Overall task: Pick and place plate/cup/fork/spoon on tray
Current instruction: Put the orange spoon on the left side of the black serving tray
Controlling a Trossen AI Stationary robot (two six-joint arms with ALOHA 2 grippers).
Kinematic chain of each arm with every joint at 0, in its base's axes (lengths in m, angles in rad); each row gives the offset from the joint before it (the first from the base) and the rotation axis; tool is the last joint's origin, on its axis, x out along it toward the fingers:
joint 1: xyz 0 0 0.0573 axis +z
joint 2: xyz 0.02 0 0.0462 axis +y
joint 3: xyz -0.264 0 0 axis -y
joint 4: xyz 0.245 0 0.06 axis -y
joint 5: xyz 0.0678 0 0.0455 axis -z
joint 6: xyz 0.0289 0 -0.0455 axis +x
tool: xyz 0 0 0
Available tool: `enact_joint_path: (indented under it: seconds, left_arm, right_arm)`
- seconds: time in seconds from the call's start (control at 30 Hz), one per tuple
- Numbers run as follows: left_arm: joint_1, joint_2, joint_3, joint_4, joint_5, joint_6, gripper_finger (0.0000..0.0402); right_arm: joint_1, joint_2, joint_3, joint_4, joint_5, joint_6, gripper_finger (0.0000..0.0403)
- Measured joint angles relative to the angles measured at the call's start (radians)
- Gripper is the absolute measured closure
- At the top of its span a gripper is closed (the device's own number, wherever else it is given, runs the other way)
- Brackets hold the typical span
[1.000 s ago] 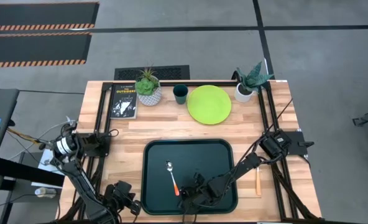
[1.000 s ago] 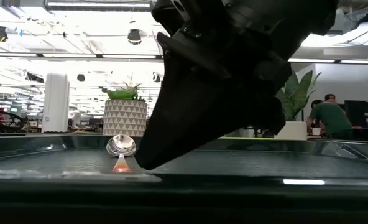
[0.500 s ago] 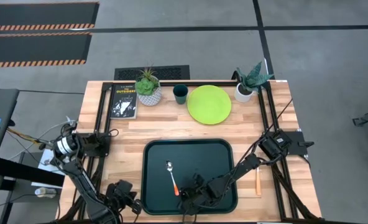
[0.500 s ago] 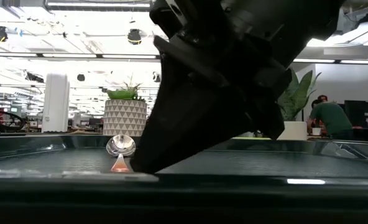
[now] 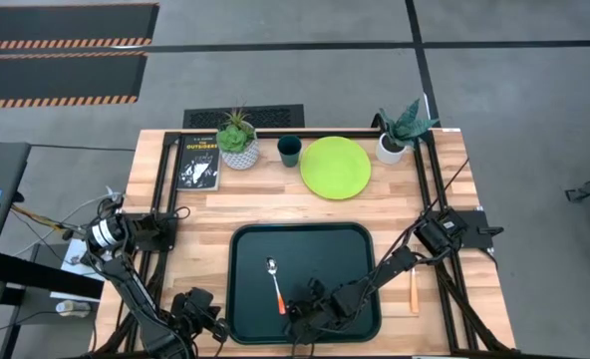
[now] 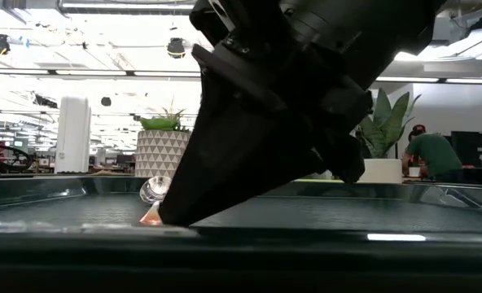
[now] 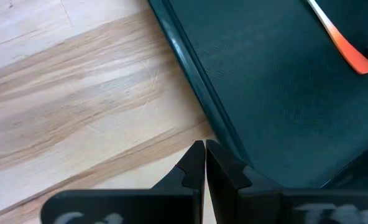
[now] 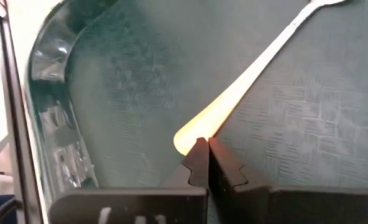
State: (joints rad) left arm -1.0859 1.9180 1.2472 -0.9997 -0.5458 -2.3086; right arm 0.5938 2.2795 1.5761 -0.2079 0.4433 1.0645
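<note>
The spoon (image 5: pixel 276 284) lies flat on the floor of the dark tray (image 5: pixel 355 244), its bowl toward the far side and its orange handle toward the near side. My right gripper (image 5: pixel 297 317) is shut and low over the tray's near part, its tips (image 8: pixel 202 149) at the handle's free end. My left gripper (image 5: pixel 211 325) is shut and empty over the table by the tray's near left corner (image 7: pixel 190 68). The fork (image 5: pixel 413 287) lies on the table right of the tray. The lime-green plate (image 5: pixel 335 167) and the dark cup (image 5: pixel 289 151) stand on the table at the far side. My right gripper's shut fingertips (image 8: pixel 197 157) stand right at the free end of the spoon's orange handle (image 8: pixel 190 138), coming in low from the right and slanting down to the tray floor (image 6: pixel 164 218). I cannot tell whether they touch the handle. The spoon lies flat on the tray.
Two white pots with plants (image 5: pixel 238 140) (image 5: pixel 399 135) and a black book (image 5: pixel 198 163) stand along the far edge beside the cup and plate. The tray's raised rim (image 6: pixel 62 244) runs along the near side. People show in the room behind (image 6: pixel 424 150).
My right gripper, still shut, has edged along the tray floor toward the table's left, closing on the spoon's handle end. The spoon's handle end has shifted slightly to the left.
</note>
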Motion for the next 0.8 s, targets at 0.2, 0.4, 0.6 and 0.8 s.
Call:
enact_joint_path:
  seconds: [0.2,0.4,0.6,0.8]
  left_arm:
    - [0.0,0.0,0.0,0.0,0.0,0.0,0.0401]
    - [0.0,0.0,0.0,-0.007,-0.001,0.001,0.0401]
    - [0.002,0.0,0.0,-0.017,-0.018,0.001,0.0401]
    - [0.002,0.0,0.0,-0.013,-0.018,0.001,0.0401]
  right_arm:
    - [-0.001,0.0,0.0,0.011,0.003,0.0,0.0387]
    - [-0.002,0.0,0.0,0.01,0.004,0.0,0.0388]
    - [0.01,-0.005,0.011,0.008,0.002,0.005,0.0388]
    - [-0.002,0.001,0.01,0.012,0.002,0.0,0.0388]
